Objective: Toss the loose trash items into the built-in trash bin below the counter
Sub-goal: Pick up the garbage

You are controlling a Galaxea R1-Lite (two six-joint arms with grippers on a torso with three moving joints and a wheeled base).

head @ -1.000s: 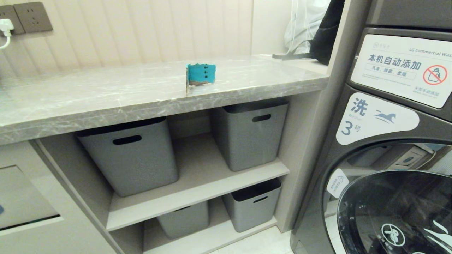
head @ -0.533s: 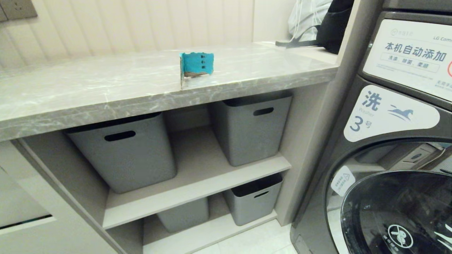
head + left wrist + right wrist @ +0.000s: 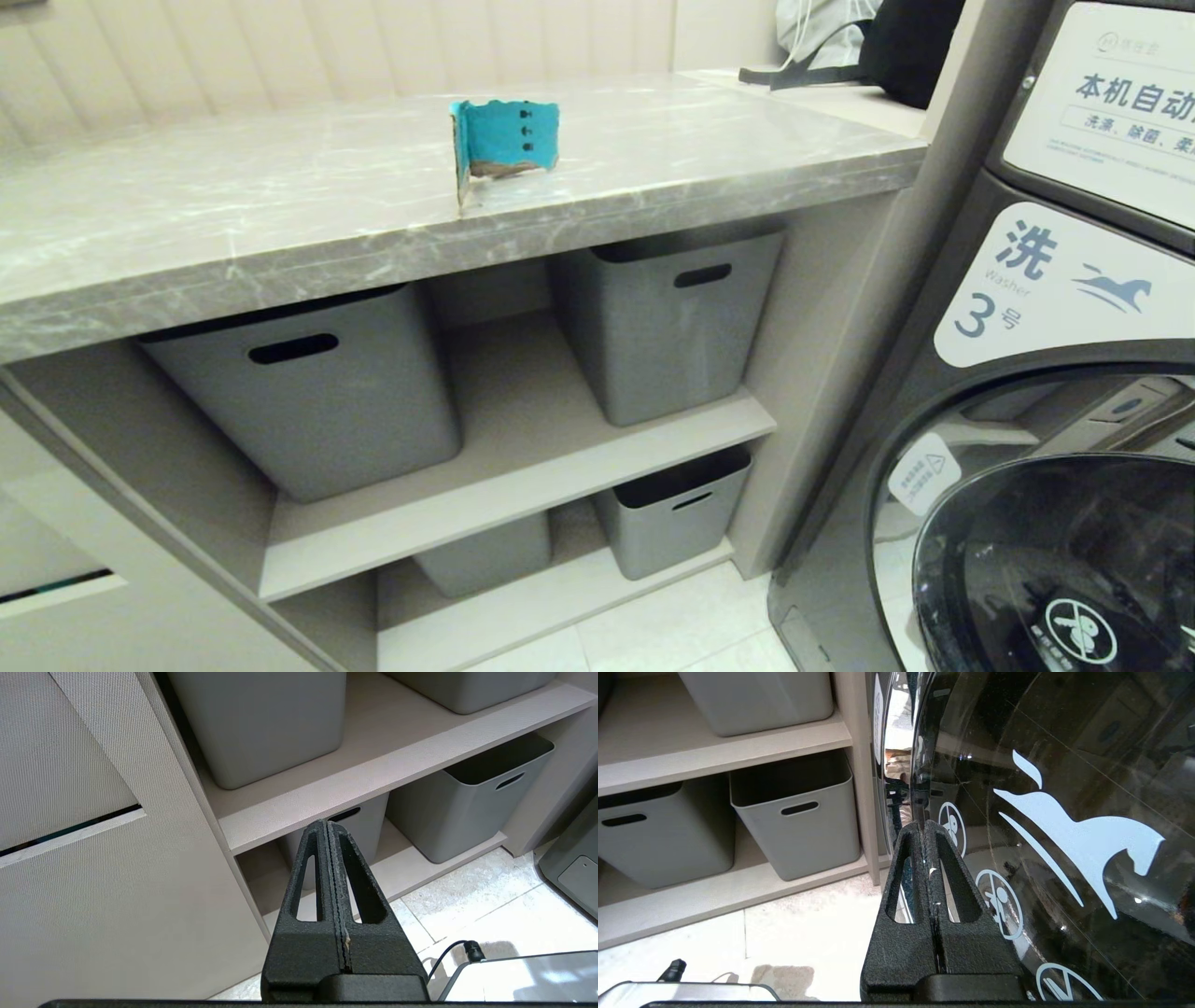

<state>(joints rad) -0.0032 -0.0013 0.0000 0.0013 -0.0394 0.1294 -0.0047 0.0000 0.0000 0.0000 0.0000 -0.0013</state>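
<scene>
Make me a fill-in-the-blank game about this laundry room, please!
1. The torn cardboard scrap standing on the counter has a ____ face with dark dots.
2. The left hand has its fingers ____.
3. The grey baskets sit on shelves ____ the counter.
4. The big number on the washing machine label is ____.

Missing words: teal-blue; shut; below; 3

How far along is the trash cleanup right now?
Nothing looks done yet. A teal scrap stands on the counter near its front edge; no other scraps show. Nothing is in hand: the left end effector and right end effector are both shut and empty, down by the shelves and the washer door. Left: pick up the scrap and drop it through the bin flap.
</scene>
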